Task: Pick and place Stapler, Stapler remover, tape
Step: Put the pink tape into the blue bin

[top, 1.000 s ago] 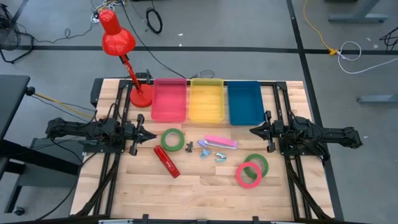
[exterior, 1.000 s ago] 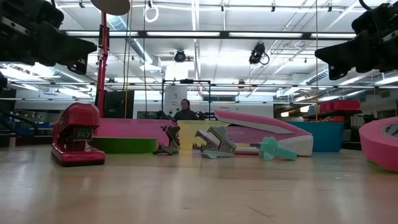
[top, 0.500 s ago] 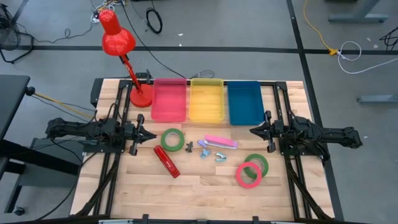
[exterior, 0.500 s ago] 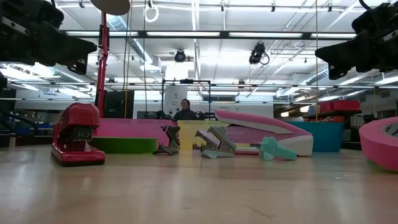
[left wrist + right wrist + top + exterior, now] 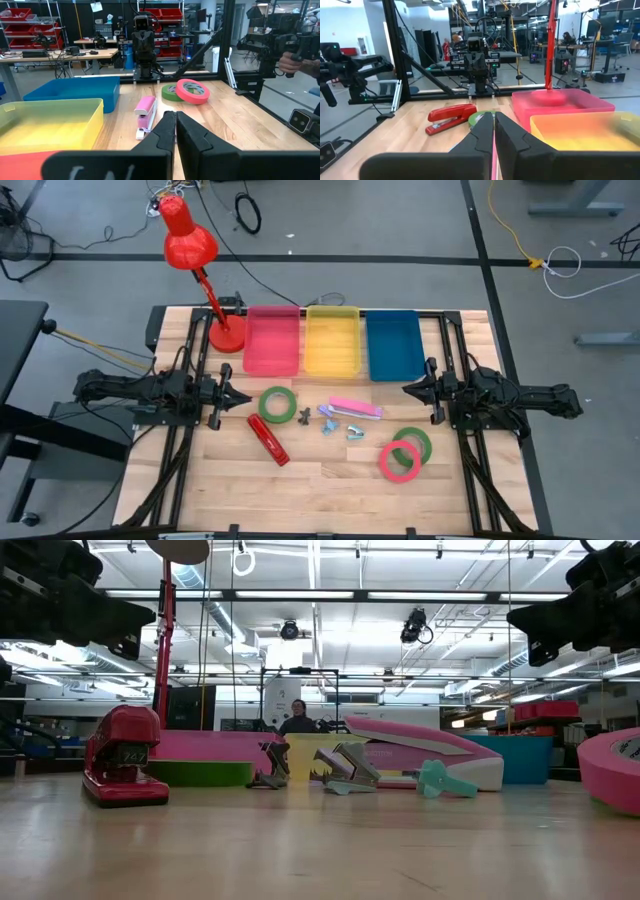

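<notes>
Seen from above, the left hand (image 5: 243, 397) sits at the worktop's (image 5: 330, 485) nine o'clock edge, fingers clenched together, grasping nothing. The right hand (image 5: 406, 390) sits at three o'clock, likewise clenched and empty, facing the left one.

Red stapler (image 5: 269, 439): lying flat left of centre, long axis running ten o'clock to four o'clock. Pink stapler (image 5: 356, 408): at centre, long axis nearly nine to three o'clock, slightly tilted. Staple removers (image 5: 330, 420): small pieces clustered just beside the pink stapler on its seven o'clock side; their heading cannot be told.

Tape: one green ring (image 5: 277, 404) lies flat at twelve o'clock of the red stapler. A second green ring (image 5: 417, 440) and the red-pink ring (image 5: 399, 461) lie flat at four o'clock of centre, overlapping.

Pink tray (image 5: 271, 340), yellow tray (image 5: 332, 340) and blue tray (image 5: 393, 345) line the twelve o'clock edge.
</notes>
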You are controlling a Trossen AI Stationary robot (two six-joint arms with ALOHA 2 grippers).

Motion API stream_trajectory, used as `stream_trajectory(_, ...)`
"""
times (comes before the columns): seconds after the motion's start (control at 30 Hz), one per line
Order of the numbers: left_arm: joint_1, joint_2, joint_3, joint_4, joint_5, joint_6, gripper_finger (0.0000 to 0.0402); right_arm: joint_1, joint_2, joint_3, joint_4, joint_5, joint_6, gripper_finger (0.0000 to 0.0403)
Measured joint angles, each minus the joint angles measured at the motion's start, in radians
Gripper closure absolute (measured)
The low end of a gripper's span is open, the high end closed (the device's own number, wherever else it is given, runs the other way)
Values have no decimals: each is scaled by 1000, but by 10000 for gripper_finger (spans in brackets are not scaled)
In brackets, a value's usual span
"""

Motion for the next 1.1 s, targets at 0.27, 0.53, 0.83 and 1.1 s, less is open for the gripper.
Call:
stream_trajectory(0.27, 0, 0, 0, 0, 0, 0, 381, 0, 0, 0, 72, 88, 26, 382)
stream_trajectory(0.53, 0, 0, 0, 0, 0, 0, 381, 0, 3, 40, 134, 132, 25, 382)
stream_trajectory(0.83, 0, 0, 0, 0, 0, 0, 381, 0, 75, 258, -24, 133, 24, 382)
stream_trajectory(1.1, 0, 0, 0, 0, 0, 0, 381, 0, 229, 549, -216, 131, 15, 382)
